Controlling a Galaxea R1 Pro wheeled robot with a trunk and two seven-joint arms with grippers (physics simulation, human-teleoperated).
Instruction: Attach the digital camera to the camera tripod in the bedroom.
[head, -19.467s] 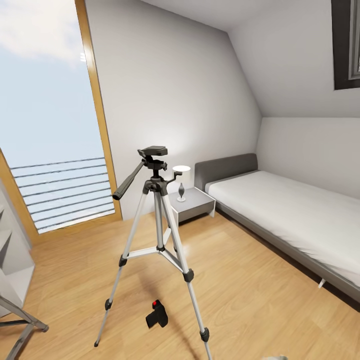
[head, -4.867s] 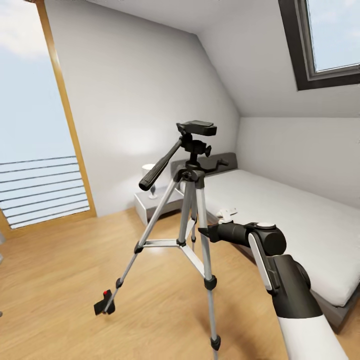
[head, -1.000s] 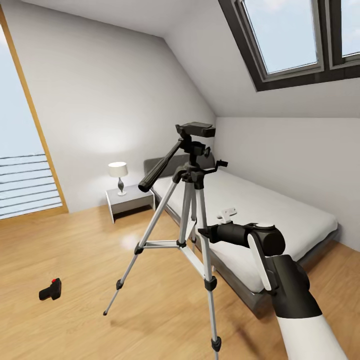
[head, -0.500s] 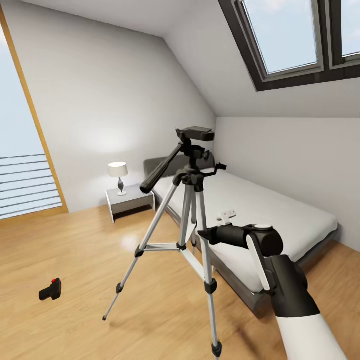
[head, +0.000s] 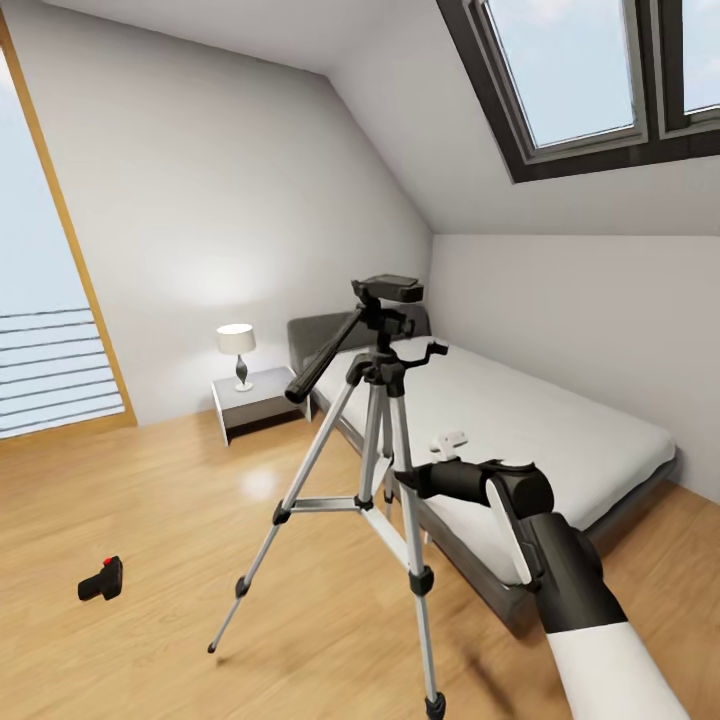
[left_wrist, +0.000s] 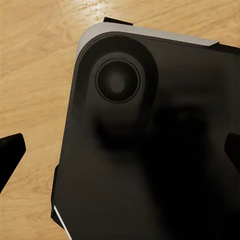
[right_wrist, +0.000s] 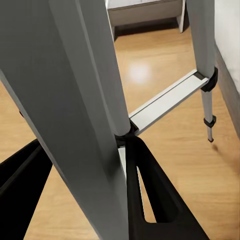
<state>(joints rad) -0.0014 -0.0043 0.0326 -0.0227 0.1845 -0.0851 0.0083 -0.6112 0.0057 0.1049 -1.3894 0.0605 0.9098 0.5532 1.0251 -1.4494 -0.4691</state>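
The camera tripod stands mid-room on the wood floor, its black head empty and its pan handle slanting down to the left. My right gripper is shut on its nearest silver leg; in the right wrist view that leg runs between the two black fingers. The digital camera, small and black with a red button, lies on the floor far to the left of the tripod. In the left wrist view my left gripper is open, fingertips wide apart over a black robot part and floor.
A grey bed with a white mattress sits right behind the tripod. A nightstand with a lamp stands against the back wall. A tall window fills the left wall. Bare floor lies between tripod and camera.
The tripod and my right arm holding it have sunk lower in the view, the head dropping a little. The room and the digital camera have stayed put.
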